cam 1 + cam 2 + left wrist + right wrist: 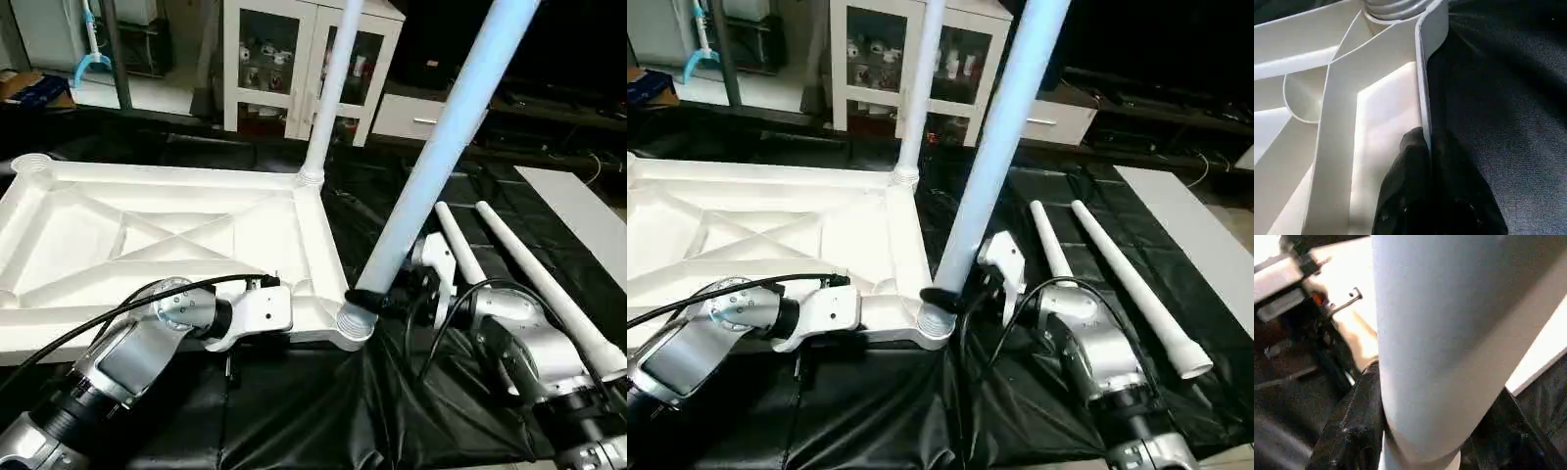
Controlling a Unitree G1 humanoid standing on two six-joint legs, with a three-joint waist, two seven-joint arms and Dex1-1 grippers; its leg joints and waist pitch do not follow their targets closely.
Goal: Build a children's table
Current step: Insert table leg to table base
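The white table top (pixel 147 235) lies underside up on black cloth, its X ribs showing. One white leg (pixel 333 88) stands upright in the far right corner socket. A second leg (pixel 441 147) leans in the near right corner socket (pixel 355 325). My right gripper (pixel 370 294) is shut around that leg's base, with a black finger (pixel 1359 416) on each side of the tube. My left gripper (pixel 1426 147) is shut on the table top's near rim, beside the same corner. Two loose legs (pixel 458 245) (pixel 549 284) lie on the cloth to the right.
A white cabinet with glass doors (pixel 294 59) stands behind the work area. A flat white board (pixel 578 215) lies at the far right. The black cloth (pixel 294 411) is wrinkled near the front edge. A black cable (pixel 118 313) loops over my left forearm.
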